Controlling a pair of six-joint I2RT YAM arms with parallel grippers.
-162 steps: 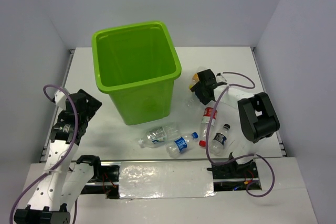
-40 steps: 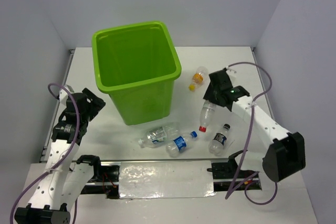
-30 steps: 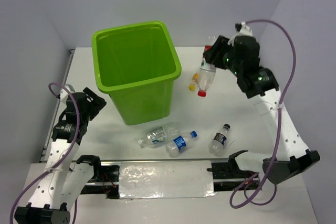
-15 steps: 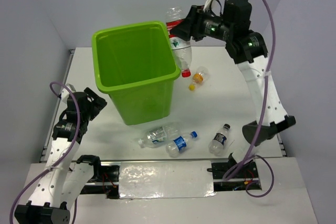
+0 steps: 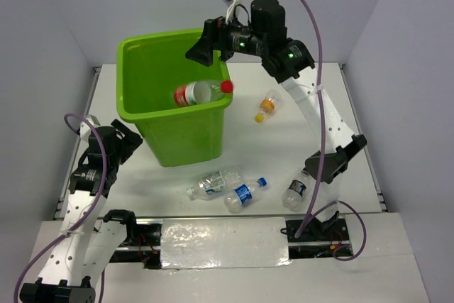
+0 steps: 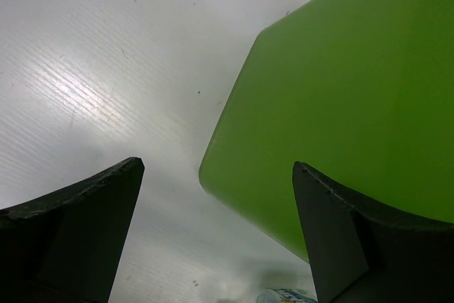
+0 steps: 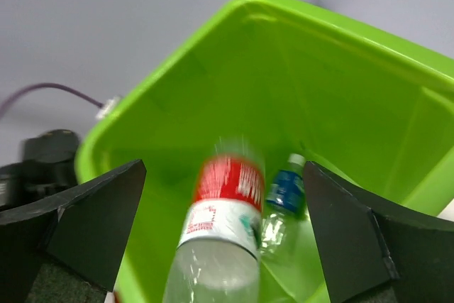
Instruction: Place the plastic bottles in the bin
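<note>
The lime-green bin (image 5: 170, 129) stands at the back left of the table. My right gripper (image 5: 203, 46) hangs open over its far right corner. A red-labelled plastic bottle (image 5: 197, 93) lies free in the bin's mouth, blurred in the right wrist view, between the spread fingers (image 7: 81, 221) of the right gripper (image 7: 223, 235) without touching them. A blue-labelled bottle (image 7: 284, 200) lies inside the bin (image 7: 340, 30). Two bottles (image 5: 211, 182) (image 5: 244, 193) lie in front of the bin, a black-capped one (image 5: 296, 189) to their right. My left gripper (image 5: 117, 140) is open and empty beside the bin.
An orange-capped bottle (image 5: 269, 102) lies right of the bin. The left wrist view shows the bin's wall (image 6: 340, 104) close ahead, bare white table (image 6: 106, 69) and a bottle label (image 6: 291, 294) at the bottom edge.
My right arm lifted the red-labelled bottle from the table, swung left over the bin and opened; the bottle now drops free. The bin shifted slightly left. The left arm stayed put.
</note>
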